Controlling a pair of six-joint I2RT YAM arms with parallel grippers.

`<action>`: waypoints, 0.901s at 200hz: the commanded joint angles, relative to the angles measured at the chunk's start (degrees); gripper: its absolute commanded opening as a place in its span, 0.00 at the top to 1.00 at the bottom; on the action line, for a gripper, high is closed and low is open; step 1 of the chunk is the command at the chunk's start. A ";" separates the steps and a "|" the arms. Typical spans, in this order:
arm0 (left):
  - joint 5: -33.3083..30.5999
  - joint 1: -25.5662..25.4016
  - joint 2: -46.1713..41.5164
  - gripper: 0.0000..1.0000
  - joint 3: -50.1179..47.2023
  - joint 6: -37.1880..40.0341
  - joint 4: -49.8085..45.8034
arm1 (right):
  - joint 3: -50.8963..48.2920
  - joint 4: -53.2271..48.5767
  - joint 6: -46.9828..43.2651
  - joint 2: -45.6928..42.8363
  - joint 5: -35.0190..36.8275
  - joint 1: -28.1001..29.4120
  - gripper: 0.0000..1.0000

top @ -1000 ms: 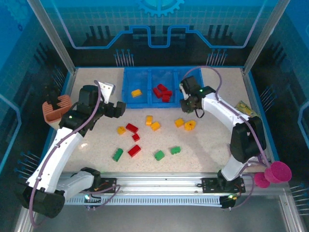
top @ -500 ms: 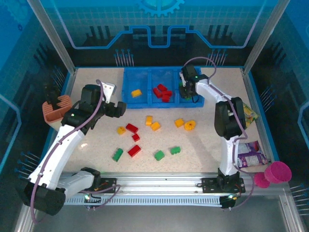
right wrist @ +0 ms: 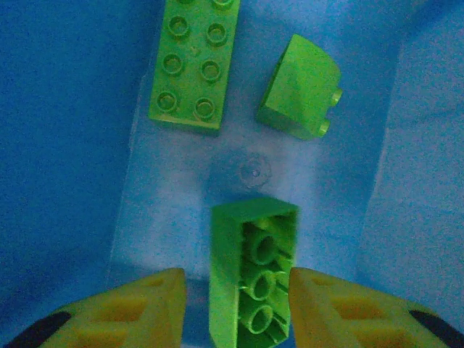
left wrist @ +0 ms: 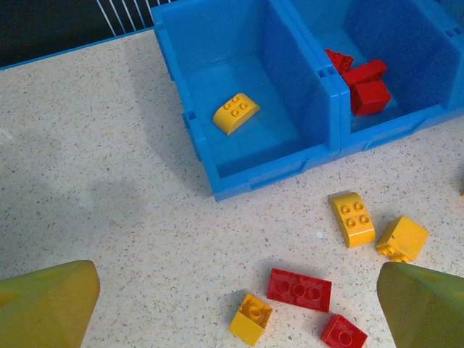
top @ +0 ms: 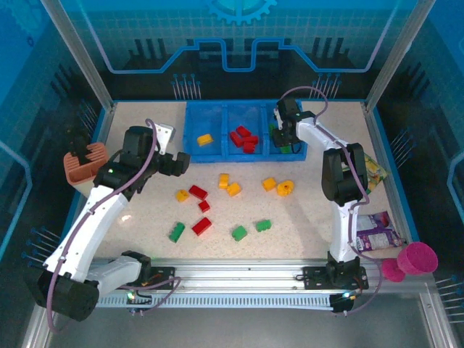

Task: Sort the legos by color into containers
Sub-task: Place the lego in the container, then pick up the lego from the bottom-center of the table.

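Top view: left claw seen beside the tray's left front corner; right claw over its right compartment.
Left wrist: claw spread wide; yellow lego lodged in left compartment.
Right wrist: green lego flanked by fingers; grip cannot be told.

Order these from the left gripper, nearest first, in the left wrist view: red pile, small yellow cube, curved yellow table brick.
From the left gripper:
1. small yellow cube, just below it.
2. curved yellow table brick, to the right.
3. red pile, in the blue tray's middle compartment.
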 commanded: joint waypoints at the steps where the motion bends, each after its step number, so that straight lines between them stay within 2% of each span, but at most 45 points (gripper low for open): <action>1: -0.35 0.62 -0.08 0.01 1.55 0.86 -0.78 | 0.31 0.31 -0.11 -0.12 -1.37 -0.52 0.54; 42: -0.35 0.62 -0.83 0.01 1.60 0.64 -0.95 | -1.35 -0.20 -0.23 -4.85 -1.66 0.30 0.56; 89: -0.05 0.62 -1.09 0.01 1.22 0.63 -0.71 | -11.49 -5.37 4.01 -20.12 0.03 4.68 0.52; 105: 0.12 0.62 -1.17 0.01 1.14 0.68 -0.77 | -16.55 -8.86 10.43 -25.53 0.75 7.55 0.50; 136: 0.16 0.62 -1.24 0.01 1.24 0.68 -0.79 | -26.97 -17.34 30.60 -32.68 2.92 14.93 0.52; 160: 0.04 0.62 -1.61 0.01 0.62 0.64 -0.52 | -36.20 -16.37 45.24 -39.31 1.56 23.23 0.44; 180: 0.25 0.69 -1.77 0.01 0.73 0.30 -0.71 | -40.16 -14.81 53.99 -44.05 3.95 29.80 0.44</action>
